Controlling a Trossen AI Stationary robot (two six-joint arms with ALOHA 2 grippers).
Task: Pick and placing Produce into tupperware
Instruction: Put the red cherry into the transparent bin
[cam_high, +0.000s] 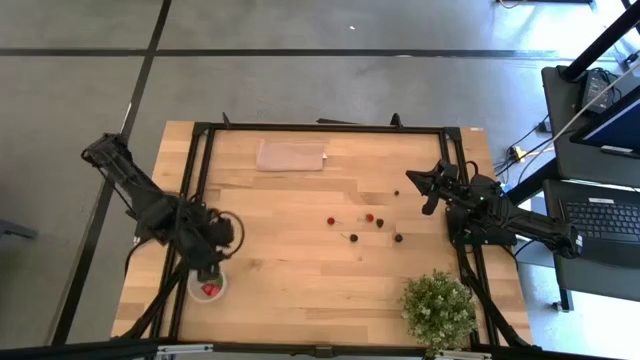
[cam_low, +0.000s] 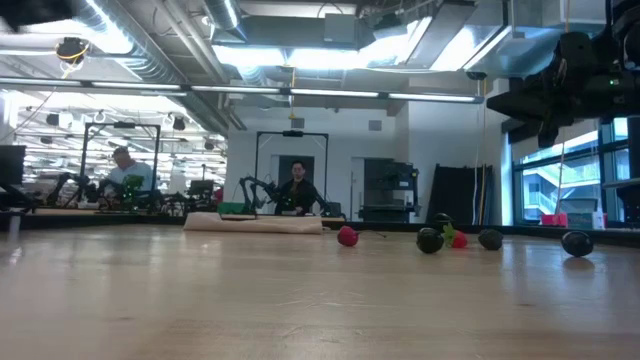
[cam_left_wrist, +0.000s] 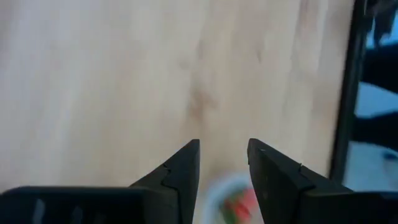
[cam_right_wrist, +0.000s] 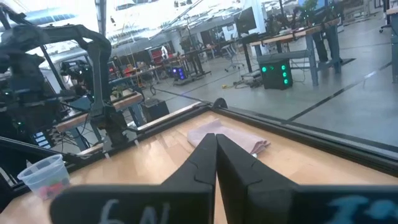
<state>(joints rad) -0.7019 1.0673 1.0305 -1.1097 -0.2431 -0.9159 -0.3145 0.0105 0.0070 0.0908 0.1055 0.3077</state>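
In the lower left of the high view, the left gripper (cam_high: 208, 272) hangs just above the small clear tub (cam_high: 207, 288), its fingers (cam_left_wrist: 180, 171) spread with nothing between them. A red strawberry (cam_high: 210, 289) already lies in the tub. At the right of the frame, the right gripper (cam_high: 428, 190) is lifted off the table with its fingers pressed together. The remaining strawberries and dark berries (cam_high: 368, 218) lie scattered mid-table, right of centre, on the bare wood (cam_high: 300, 260).

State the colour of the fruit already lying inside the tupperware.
Red: a strawberry in the tupperware, clearest in the high view.
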